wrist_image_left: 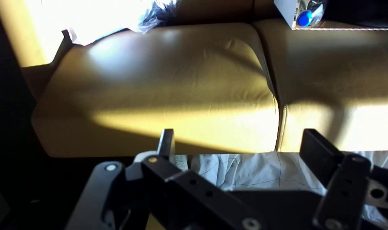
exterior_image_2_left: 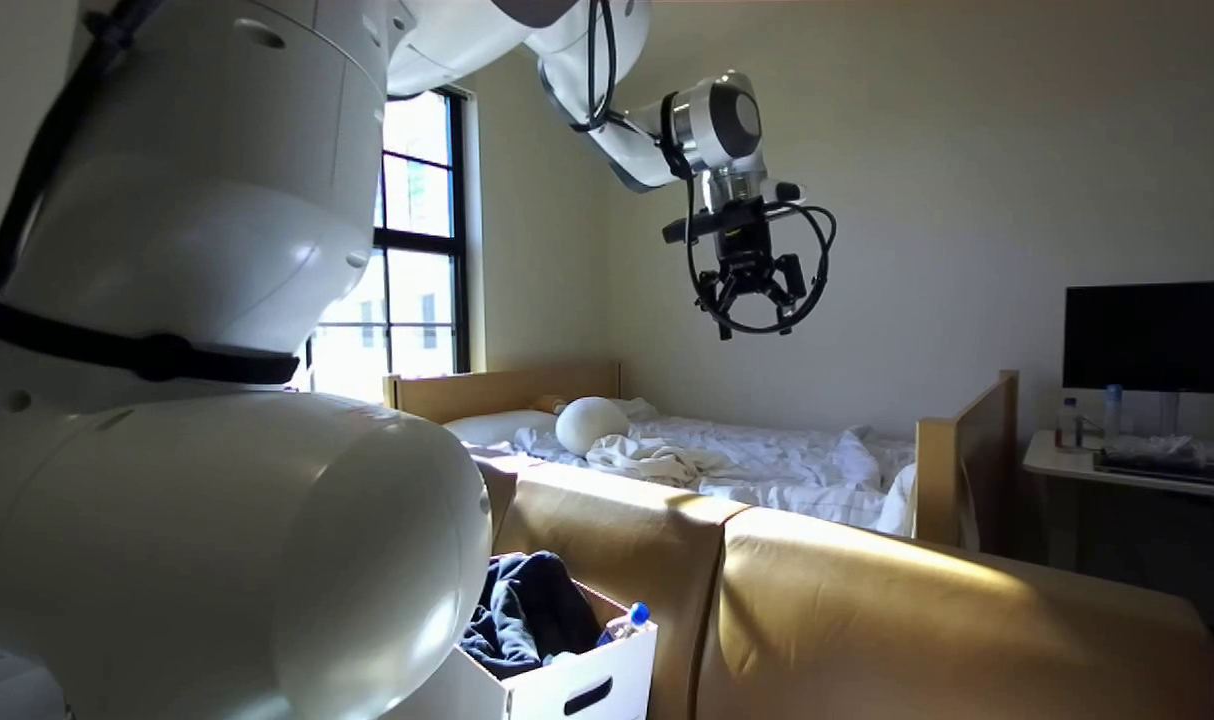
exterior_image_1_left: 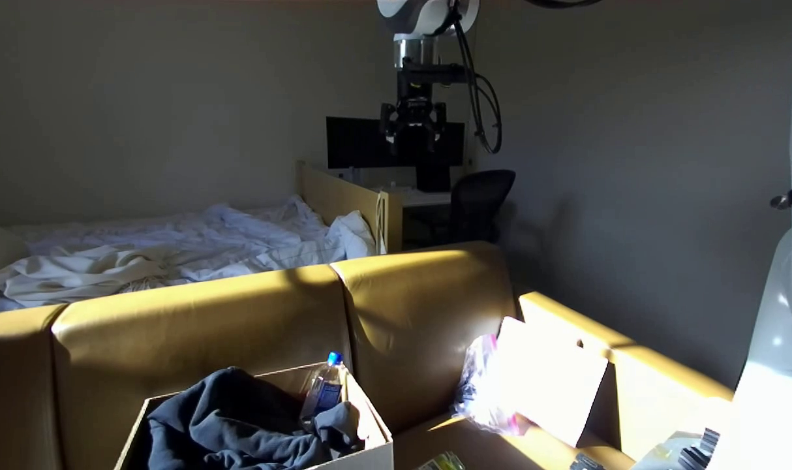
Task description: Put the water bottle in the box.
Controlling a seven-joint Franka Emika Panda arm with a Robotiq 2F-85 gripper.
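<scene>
The cardboard box (exterior_image_1_left: 375, 457) holds bunched dark fabric (exterior_image_1_left: 233, 418) and, tilted in a corner, the clear, blue-capped water bottle (exterior_image_1_left: 323, 395). Behind rises a seamed, leathery couch back (exterior_image_1_left: 207, 326); the gripper (exterior_image_1_left: 412, 147) hangs high, spread wide and empty; beyond lies a rumpled bed (exterior_image_1_left: 252, 235).

The clear plastic, blue-capped water bottle (exterior_image_1_left: 322, 393) is in the open white-sided cardboard box (exterior_image_1_left: 368, 458), tilted in a corner just beside the bunched dark blue fabric (exterior_image_1_left: 239, 421). Box is just in front of the tan leather couch back (exterior_image_1_left: 207, 326), with the light wooden bed (exterior_image_1_left: 340, 196) behind that. In an exterior view there's a crumpled clear plastic bag (exterior_image_1_left: 477, 385) off to the box's right. My black two-fingered claw (exterior_image_1_left: 412, 143) hangs up high, well apart from the box.
</scene>
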